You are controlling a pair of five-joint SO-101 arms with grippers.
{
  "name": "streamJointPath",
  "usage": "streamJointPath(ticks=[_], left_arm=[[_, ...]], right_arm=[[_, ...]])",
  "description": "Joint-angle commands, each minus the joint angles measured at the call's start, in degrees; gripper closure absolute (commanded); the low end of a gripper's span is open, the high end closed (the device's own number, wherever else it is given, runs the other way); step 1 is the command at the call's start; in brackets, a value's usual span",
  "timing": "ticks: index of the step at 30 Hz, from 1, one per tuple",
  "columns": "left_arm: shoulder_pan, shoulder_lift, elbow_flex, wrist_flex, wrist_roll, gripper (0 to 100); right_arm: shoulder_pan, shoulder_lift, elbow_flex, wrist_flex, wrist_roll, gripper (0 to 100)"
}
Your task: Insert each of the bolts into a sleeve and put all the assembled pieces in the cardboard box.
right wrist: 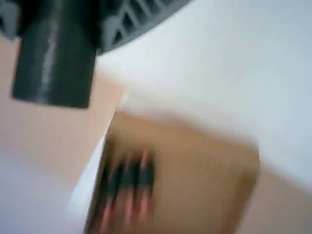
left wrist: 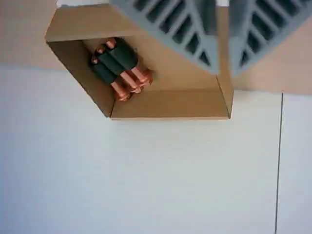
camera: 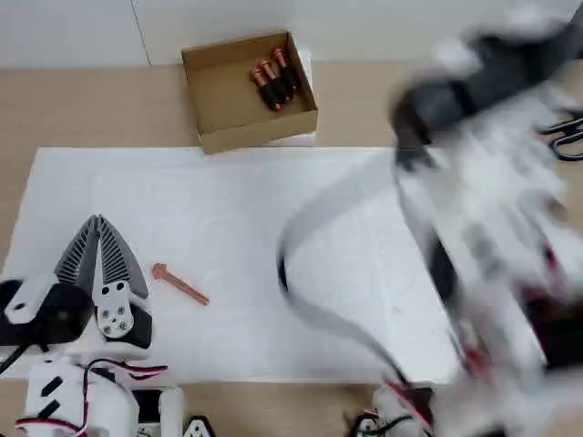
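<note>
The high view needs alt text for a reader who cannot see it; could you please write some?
Three bolts in sleeves lie in the cardboard box at the back, while one loose bolt lies on the white sheet. The left end effector sits near that bolt, the right arm over the sheet's right side.

The tan tabletop (camera: 55, 109) carries a white sheet (camera: 273, 209) over most of its middle. The left tool (camera: 97, 220) hangs over the sheet's near corner. One bolt (camera: 179, 283) lies flat on the sheet just beside the tool. The box (camera: 219, 100) stands well beyond the tool's tips, against the sheet's far edge. Scissors (camera: 569, 137) lie on bare wood, far across from the tool.
</note>
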Motion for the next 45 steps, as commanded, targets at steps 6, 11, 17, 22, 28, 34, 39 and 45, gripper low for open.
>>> streamJointPath(ticks=[6,11,17,22,28,34,39,45], left_arm=[[7.0,-0.2,2.4,1.5,0.2,99],[8.0,-0.2,2.6,1.8,0.1,99],[8.1,-0.2,3.6,1.9,0.1,99],[8.1,-0.3,5.1,1.8,0.1,99],[8.1,-0.2,5.2,2.0,0.1,99],[8.7,0.6,6.1,6.2,0.2,99],[11.7,7.0,5.8,7.8,0.2,99],[15.9,21.6,-6.1,9.1,-0.2,99]], right_arm=[[0.0,-1.5,27.3,-18.9,-12.0,99.1],[-1.3,-3.7,39.9,-27.6,-16.8,99.0],[-3.1,-15.9,60.0,-42.4,-16.6,99.0],[-2.9,-27.1,73.2,-51.3,-16.5,99.1],[-2.9,-35.4,85.9,-57.2,-15.9,98.9],[-2.8,-43.0,97.3,-66.5,-7.0,99.1],[-2.8,-52.7,109.5,-79.9,-6.9,99.2],[-2.8,-64.6,121.5,-86.3,-6.7,99.5]])
